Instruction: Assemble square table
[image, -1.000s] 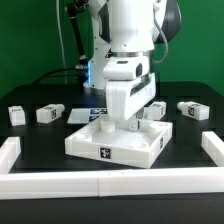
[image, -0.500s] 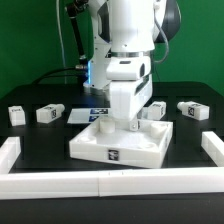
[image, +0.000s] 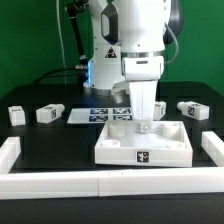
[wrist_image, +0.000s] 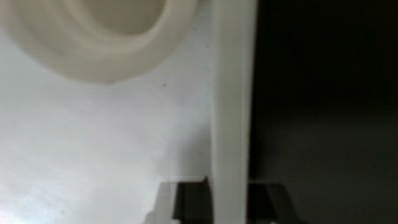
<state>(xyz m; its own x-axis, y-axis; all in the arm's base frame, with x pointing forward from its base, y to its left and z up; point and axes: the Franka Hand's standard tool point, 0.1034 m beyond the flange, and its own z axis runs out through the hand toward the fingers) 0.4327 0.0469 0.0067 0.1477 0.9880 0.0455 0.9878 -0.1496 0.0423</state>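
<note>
One top (image: 143, 152) sits right of centre in the exterior view, just behind the front bar (image: 100, 183). One gripper (image: 145, 126) is pinched on its far rim (wrist_image: 231, 110). Four legs show, two on the left (image: 15, 114) (image: 50, 114) and two on the right (image: 190, 108). The arm (image: 140, 40) partly hides one marker board (image: 100, 115).

Bright even light bleaches the white square table (image: 115, 152); the wrist view is close and blurred.
</note>
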